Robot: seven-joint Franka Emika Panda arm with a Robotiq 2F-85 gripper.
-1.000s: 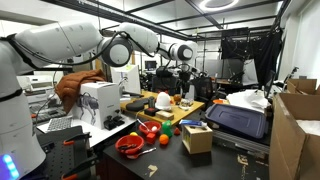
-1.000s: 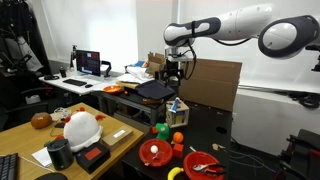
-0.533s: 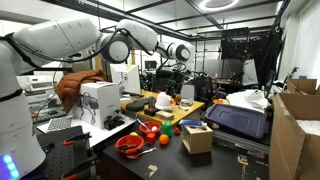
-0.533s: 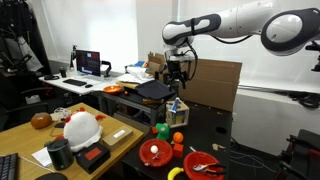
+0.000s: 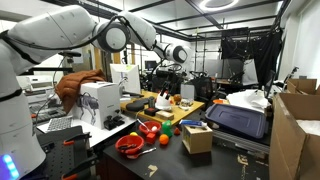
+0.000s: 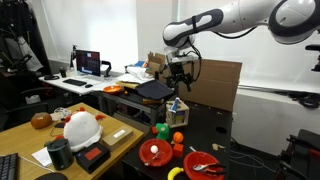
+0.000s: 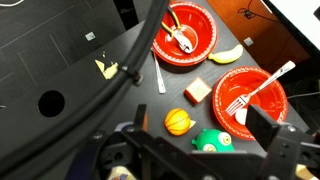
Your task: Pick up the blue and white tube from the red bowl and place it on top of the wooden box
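Note:
My gripper (image 6: 180, 75) hangs open and empty in the air above the wooden box (image 6: 178, 113); it also shows in an exterior view (image 5: 170, 72). A small blue and white tube (image 6: 177, 102) seems to lie on top of the box, which stands on the dark table (image 5: 197, 140). Two red bowls (image 6: 153, 153) (image 6: 206, 164) sit in front of the box. In the wrist view my open jaws (image 7: 200, 120) frame both bowls (image 7: 200, 20) (image 7: 262, 112); one holds pliers, the other a fork and a white ball, no tube. The box is hidden there.
An orange ball (image 7: 178, 121), a green toy (image 7: 212, 140), a small tan block (image 7: 197, 90) and a banana (image 7: 228, 55) lie around the bowls. A wooden board with a white plush toy (image 6: 80, 128) is nearby. Cardboard boxes (image 5: 295, 125) and a dark case (image 5: 238, 118) stand beside.
The arm's upper links have swung and the gripper has shifted slightly above the box. The bowls, the box and the tube have not moved.

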